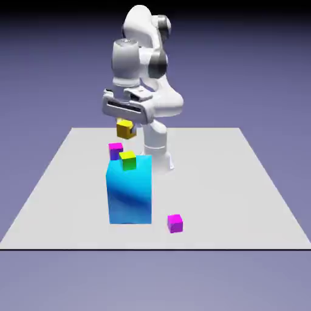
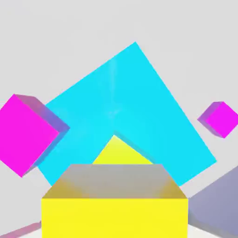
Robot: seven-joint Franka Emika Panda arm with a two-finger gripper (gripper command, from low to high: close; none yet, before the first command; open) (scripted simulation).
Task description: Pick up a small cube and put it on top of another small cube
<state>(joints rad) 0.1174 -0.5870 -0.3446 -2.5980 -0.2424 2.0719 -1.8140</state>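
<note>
My gripper (image 1: 125,121) hangs above the table, shut on the small cube (image 1: 125,129), an all-yellow cube with golden sides. In the hand view that small cube (image 2: 115,204) fills the bottom middle and hides the fingertips. Straight below it stands a tall blue block (image 1: 129,189) with a green cube with a yellow top (image 1: 127,160) resting near the middle of its top. In the hand view the yellow top (image 2: 122,151) peeks out just past the held cube, against the blue block's top face (image 2: 130,102).
One magenta cube (image 1: 115,149) sits at the blue block's upper back corner, at the left in the hand view (image 2: 25,132). Another magenta cube (image 1: 175,223) lies near the table's front edge, right of the block, and shows small at the hand view's right (image 2: 221,118).
</note>
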